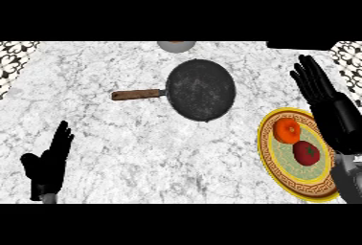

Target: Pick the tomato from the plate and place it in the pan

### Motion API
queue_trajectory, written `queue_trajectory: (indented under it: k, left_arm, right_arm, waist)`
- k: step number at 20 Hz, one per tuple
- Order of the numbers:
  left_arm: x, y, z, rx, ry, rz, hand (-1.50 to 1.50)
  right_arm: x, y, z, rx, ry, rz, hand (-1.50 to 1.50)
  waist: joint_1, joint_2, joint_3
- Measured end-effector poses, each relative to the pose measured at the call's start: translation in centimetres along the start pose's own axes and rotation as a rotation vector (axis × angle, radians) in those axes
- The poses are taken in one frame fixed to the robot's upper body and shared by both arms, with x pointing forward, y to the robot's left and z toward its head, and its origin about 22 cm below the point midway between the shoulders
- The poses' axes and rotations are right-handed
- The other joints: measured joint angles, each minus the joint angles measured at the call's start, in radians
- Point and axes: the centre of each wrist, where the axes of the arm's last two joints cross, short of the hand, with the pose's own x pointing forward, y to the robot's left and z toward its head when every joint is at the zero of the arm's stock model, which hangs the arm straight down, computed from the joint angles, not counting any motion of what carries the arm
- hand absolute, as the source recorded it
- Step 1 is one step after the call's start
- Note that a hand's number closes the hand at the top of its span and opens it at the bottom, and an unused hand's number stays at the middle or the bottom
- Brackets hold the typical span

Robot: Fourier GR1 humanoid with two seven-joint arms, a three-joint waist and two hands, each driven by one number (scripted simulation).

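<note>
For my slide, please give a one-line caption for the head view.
Open right hand beside the plate holding the tomato; the pan stands empty.

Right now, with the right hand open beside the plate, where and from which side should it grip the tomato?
Probably grip the tomato round its middle, with the right hand coming down from above and the right. It sits on the shallow plate, but the orange fruit crowds its far-left side; its right is freer.

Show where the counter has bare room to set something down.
Bare marble runs from the left hand to the plate, below the pan. Crowded at right: the right hand borders the plate holding the tomato.
</note>
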Motion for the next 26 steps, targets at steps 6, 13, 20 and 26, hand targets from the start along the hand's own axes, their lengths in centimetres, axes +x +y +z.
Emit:
queue_trajectory:
  k: [6, 13, 20, 26]
  left_arm:
    - [2.5, 2.8, -1.9, 0.037, 0.007, -0.136, 0.0]
    - [3.3, 4.1, -2.5, 0.049, 0.062, -0.205, 0.0]
    - [5.3, 4.0, -3.7, 0.022, 0.084, -0.247, 0.0]
    - [6.6, 3.7, -4.5, 0.015, 0.095, -0.255, 0.0]
  right_arm:
    - [-0.2, -0.9, -0.4, 0.284, -0.086, -0.178, -1.5]
    - [-3.6, -7.3, 2.5, -0.063, -0.072, -0.135, -1.5]
    - [-7.6, -13.6, 8.0, -0.016, -0.139, -0.135, -1.5]
    - [-3.6, -17.2, 6.4, 0.104, -0.071, 0.131, -1.5]
  waist:
    - [-0.019, 0.007, 0.023]
    - [-0.062, 0.01, 0.03]
    - [-0.037, 0.005, 0.028]
    - [-0.032, 0.002, 0.025]
